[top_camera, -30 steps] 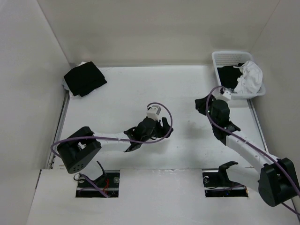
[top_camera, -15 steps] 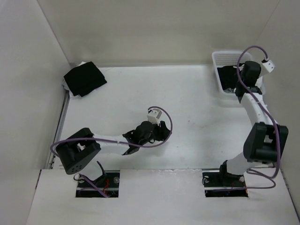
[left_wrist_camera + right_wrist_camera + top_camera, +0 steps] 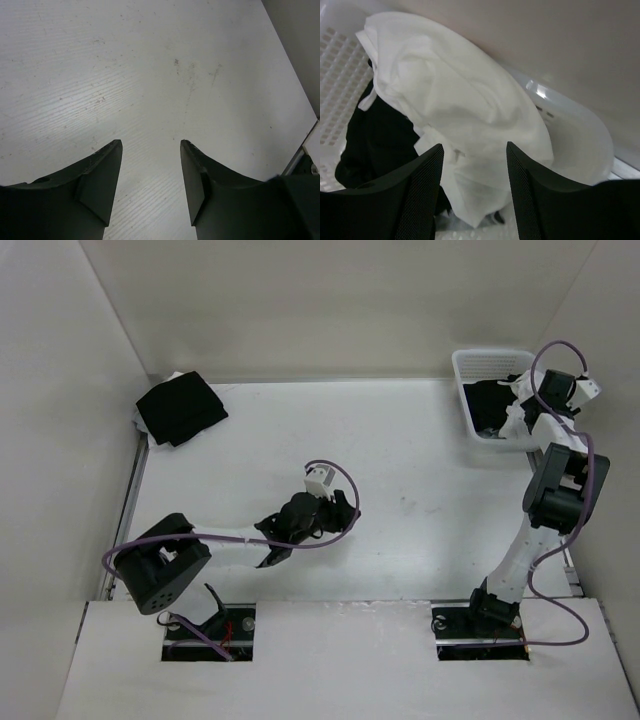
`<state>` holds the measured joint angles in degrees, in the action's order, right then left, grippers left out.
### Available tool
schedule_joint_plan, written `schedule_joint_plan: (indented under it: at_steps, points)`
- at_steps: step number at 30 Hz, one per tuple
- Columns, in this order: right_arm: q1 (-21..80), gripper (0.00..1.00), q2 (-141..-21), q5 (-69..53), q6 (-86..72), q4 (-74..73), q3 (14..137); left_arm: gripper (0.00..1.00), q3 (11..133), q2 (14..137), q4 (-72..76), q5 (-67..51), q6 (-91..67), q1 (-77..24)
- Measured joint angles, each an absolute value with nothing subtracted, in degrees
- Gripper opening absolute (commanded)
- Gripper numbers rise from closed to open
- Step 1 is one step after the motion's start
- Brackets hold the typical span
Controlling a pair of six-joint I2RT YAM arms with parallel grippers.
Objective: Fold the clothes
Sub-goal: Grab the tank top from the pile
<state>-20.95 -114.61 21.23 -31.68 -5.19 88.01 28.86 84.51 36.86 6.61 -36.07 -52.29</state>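
The clothes, a crumpled thin white top, lie in the white plastic basket on top of a black garment. My right gripper hovers open just above the white top, one finger on each side of a fold, nothing pinched. In the top view the right arm reaches up over the basket and hides most of the top. My left gripper stands open and empty low over the bare tabletop near the middle.
A folded black garment lies at the far left corner of the table. The basket stands in the far right corner against the wall, with more black fabric inside. White walls enclose the table on three sides.
The right arm swung from the middle of the table up to the basket and its jaws now stand open over the white top. The left gripper drew back slightly toward the left.
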Motion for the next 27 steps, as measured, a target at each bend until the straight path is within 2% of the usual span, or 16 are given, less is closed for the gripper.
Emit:
schedule_joint_plan:
  at_steps: [6, 8, 12, 15, 18, 23, 27]
  points:
    - [-21.0, 0.56, -122.1, 21.0, -31.9, -5.5, 97.2, 0.49, 28.8, 84.5, 37.5, 5.6, -36.2, -50.9]
    - [-21.0, 0.51, -124.6, 20.9, -32.1, -5.7, 99.5, 0.50, 28.3, 84.5, 38.0, 5.4, -36.2, -50.0]
    - [-20.9, 0.06, -128.7, 20.7, -32.5, -6.0, 102.7, 0.50, 27.7, 84.5, 38.0, 4.8, -36.6, -48.8]
    - [-20.9, 0.04, -128.5, 20.5, -33.3, -5.0, 101.7, 0.50, 27.6, 84.8, 38.7, 3.9, -37.1, -48.4]
    - [-20.8, 0.04, -125.1, 20.4, -34.3, 0.0, 95.3, 0.50, 27.6, 85.4, 39.0, 3.3, -37.5, -48.4]
    - [-20.1, 0.06, -108.7, 20.8, -36.6, 4.8, 80.1, 0.49, 27.6, 85.9, 39.3, 2.3, -38.0, -48.4]
    - [-17.1, 0.06, -94.3, 20.8, -38.0, 10.9, 73.3, 0.49, 27.6, 85.9, 40.1, 2.0, -38.3, -48.3]
